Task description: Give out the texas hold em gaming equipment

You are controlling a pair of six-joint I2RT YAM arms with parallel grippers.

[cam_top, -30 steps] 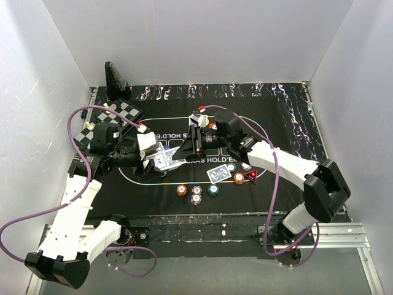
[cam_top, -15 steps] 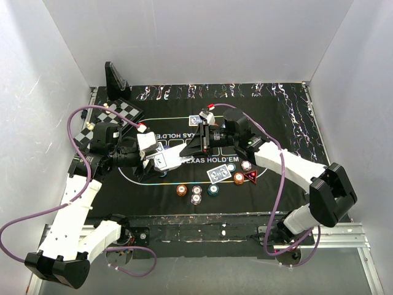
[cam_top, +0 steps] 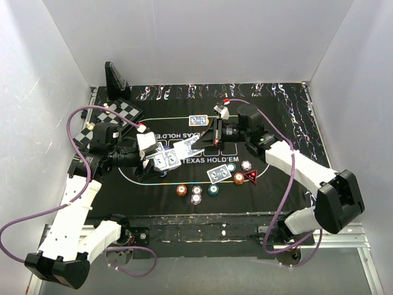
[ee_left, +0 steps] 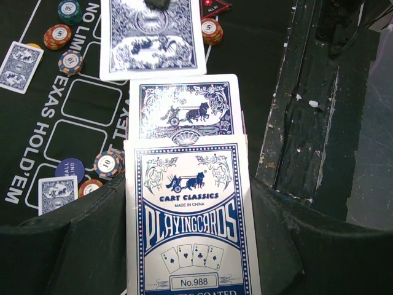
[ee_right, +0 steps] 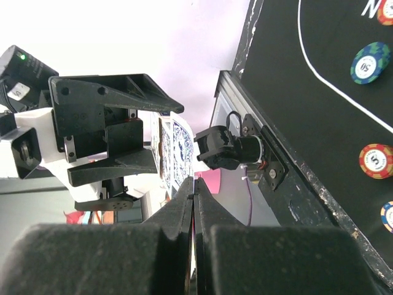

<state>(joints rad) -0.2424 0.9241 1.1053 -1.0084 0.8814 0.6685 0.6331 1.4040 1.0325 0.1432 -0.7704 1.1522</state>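
Blue-backed card in right end effector, farther from deck

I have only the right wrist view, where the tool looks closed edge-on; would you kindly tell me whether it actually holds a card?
Observer: Yes. The top view shows the right tool pinching one blue-backed card above the mat.
Operator: Thank you. Where is the rest of the deck?
Observer: The left tool grips the card box, with a further card sticking out of its end.
Operator: And what lies dealt on the mat?
Observer: Three cards, backs up: a far card, a near card and a left one partly behind the left tool.
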